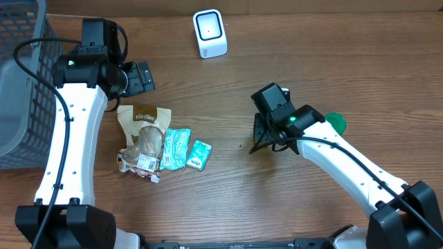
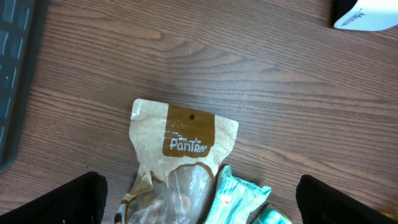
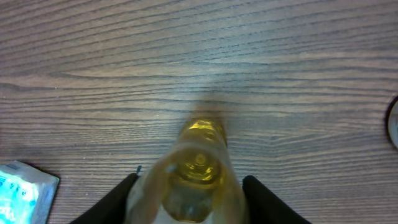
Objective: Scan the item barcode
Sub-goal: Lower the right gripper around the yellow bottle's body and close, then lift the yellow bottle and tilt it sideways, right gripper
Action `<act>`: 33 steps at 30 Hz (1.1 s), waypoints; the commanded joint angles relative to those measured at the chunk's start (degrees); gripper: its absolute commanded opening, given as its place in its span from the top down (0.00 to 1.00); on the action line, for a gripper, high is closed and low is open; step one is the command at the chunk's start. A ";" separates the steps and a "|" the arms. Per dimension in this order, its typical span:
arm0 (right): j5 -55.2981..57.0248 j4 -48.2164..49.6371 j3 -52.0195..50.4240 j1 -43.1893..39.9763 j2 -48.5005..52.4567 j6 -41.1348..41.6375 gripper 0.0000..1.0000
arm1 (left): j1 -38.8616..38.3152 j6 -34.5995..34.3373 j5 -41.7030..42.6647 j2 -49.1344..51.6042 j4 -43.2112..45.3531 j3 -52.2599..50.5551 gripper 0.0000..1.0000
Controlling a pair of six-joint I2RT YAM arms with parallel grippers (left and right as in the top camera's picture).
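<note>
Here the right fingers (image 1: 263, 136) stand about half-closed around a clear, yellowish bottle (image 3: 198, 177), one finger pressing each side, just right of the middle of the desk (image 1: 228, 207). The left fingers (image 1: 144, 77) are spread wide and hold nothing, above a bread bag (image 2: 183, 143) near the left edge.

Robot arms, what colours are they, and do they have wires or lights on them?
Both the left arm and the right arm have smooth white shells with chunky black joints. Thin black cables run along them. The left end effector and right end effector are black, and a small green light glows near the right one.
</note>
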 commanded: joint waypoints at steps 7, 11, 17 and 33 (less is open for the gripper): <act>0.98 -0.15 1.05 0.26 -0.04 0.24 0.67 | 0.13 0.87 -0.52 -0.33 0.20 0.74 0.01; -0.13 -0.22 1.14 0.24 -0.63 0.22 0.75 | 0.13 0.87 -0.52 -0.33 0.20 0.74 0.00; -1.81 -2.82 3.10 0.24 -4.66 0.20 0.75 | 0.13 0.87 -0.52 -0.33 0.20 0.74 0.00; -42.56 -10.08 6.36 -13.75 -24.70 -13.94 0.79 | 0.13 0.87 -0.52 -0.33 0.22 0.74 0.00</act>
